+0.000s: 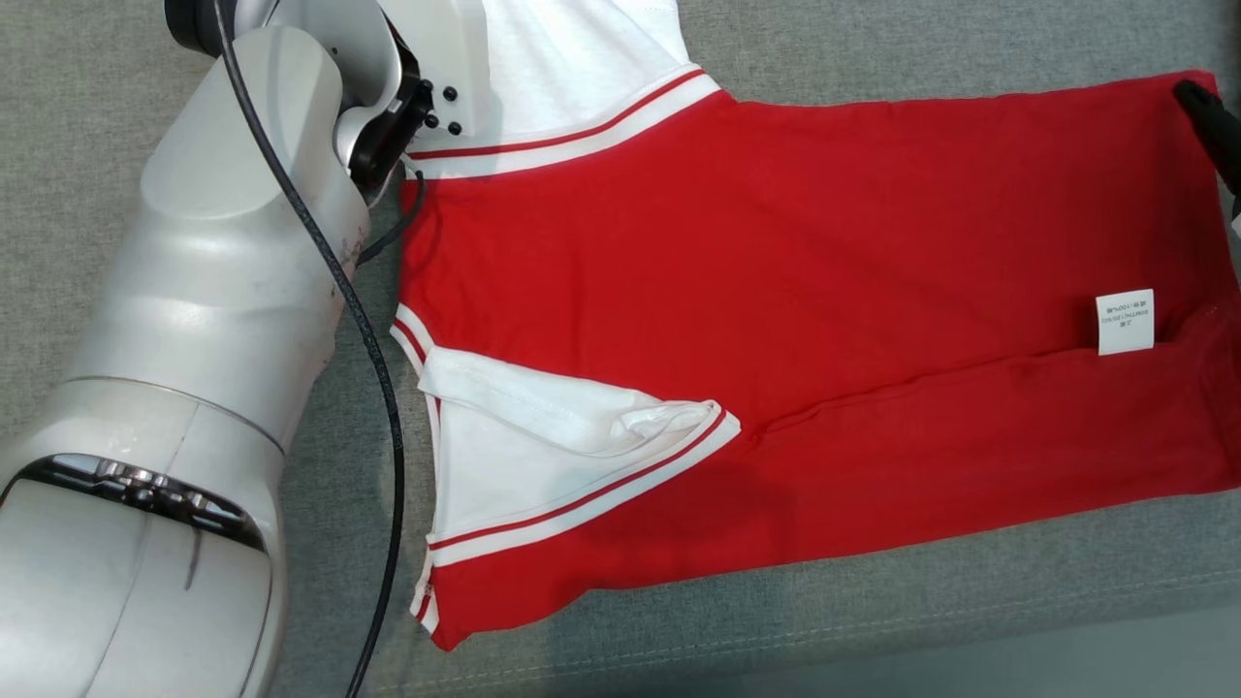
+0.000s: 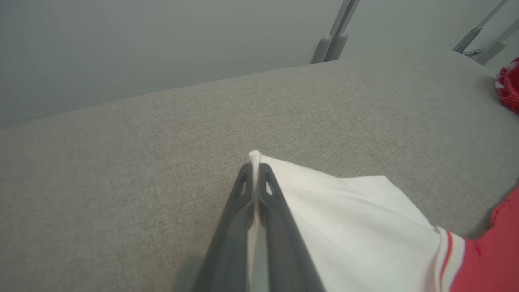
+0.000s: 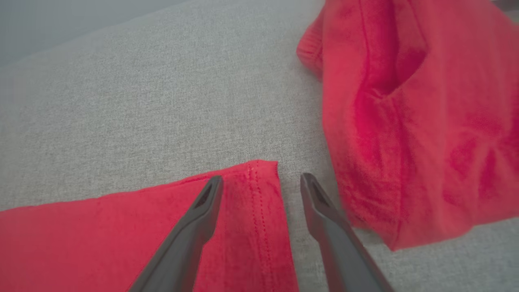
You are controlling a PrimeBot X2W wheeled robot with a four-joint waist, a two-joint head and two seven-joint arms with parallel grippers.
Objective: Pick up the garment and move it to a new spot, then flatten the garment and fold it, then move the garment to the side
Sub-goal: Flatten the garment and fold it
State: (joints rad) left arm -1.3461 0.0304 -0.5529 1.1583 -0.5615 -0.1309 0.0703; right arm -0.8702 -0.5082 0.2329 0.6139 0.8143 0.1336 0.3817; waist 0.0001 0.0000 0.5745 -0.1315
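Observation:
The garment [image 1: 824, 271] is a red T-shirt with white, red-striped sleeves, lying spread on a grey fabric surface [image 1: 873, 29], its hem to the right. My left gripper [image 2: 254, 168] is shut on the edge of the far white sleeve [image 2: 357, 219]; in the head view its fingers are out of frame, beyond the top edge. My right gripper [image 3: 261, 180] is open, one finger over the red hem corner [image 3: 263, 211] and the other beyond its edge. One of its dark fingers [image 1: 1210, 116] shows at the shirt's far right corner.
A bunched heap of red cloth [image 3: 425, 121] lies just right of my right gripper; whether it belongs to the shirt I cannot tell. A white care label [image 1: 1125, 322] sticks up near the hem. The surface's front seam [image 1: 776, 645] runs below the shirt. Grey metal legs [image 2: 334, 36] stand beyond.

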